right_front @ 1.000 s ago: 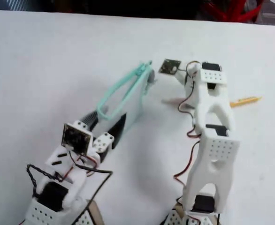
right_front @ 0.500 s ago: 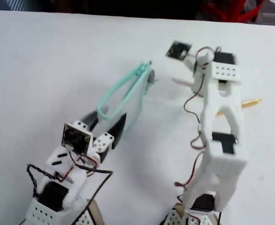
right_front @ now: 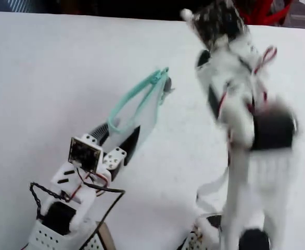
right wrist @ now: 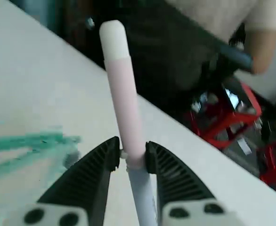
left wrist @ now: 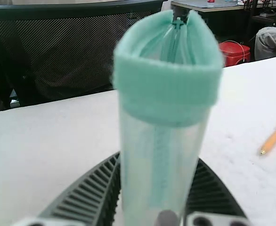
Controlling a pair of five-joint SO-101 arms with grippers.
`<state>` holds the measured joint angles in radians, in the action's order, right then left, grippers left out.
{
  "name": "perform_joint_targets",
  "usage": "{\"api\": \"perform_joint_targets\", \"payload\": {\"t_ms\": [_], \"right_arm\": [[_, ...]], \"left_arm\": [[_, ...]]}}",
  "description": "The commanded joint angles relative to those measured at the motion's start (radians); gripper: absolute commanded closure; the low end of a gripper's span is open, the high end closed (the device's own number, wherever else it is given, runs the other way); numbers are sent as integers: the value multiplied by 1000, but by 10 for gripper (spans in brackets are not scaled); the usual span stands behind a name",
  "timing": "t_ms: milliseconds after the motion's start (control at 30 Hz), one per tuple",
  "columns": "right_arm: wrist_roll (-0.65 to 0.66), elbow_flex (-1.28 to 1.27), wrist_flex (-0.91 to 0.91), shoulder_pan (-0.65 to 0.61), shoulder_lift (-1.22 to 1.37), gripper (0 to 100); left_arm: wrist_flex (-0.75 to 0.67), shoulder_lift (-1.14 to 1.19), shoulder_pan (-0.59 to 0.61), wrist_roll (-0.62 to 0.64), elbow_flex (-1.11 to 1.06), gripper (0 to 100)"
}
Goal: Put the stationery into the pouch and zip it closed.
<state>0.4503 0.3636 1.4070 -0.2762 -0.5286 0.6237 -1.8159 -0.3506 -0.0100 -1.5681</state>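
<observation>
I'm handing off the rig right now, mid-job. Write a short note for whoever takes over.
Left pincer: shut on the pouch, whose zip is open.
Right pincer: shut on a pink pen, raised above the table near the pouch's open end.
An orange pencil lies on the table, apart from the pouch.
Done: pouch held with its mouth open, pen grasped.
Left: pen into the pouch, then the pencil, then zip it closed.
</observation>
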Motion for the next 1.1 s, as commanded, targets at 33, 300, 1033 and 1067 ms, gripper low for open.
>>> {"api": "perform_joint_targets", "payload": {"t_ms": [33,300,1033,1067], "right_arm": [[-152,3,-107,-302,-202,981],[-315,-264,-394,-421,-165,981],[-316,-671,-559,-437,-229,981],[-311,-671,-555,-435,-255,981]], "left_arm": [[-2,-12,-15,0,8,809],[-2,-12,-15,0,8,809],[-3,-12,-7,-3,9,809],[-3,-12,-7,-3,9,809]]}}
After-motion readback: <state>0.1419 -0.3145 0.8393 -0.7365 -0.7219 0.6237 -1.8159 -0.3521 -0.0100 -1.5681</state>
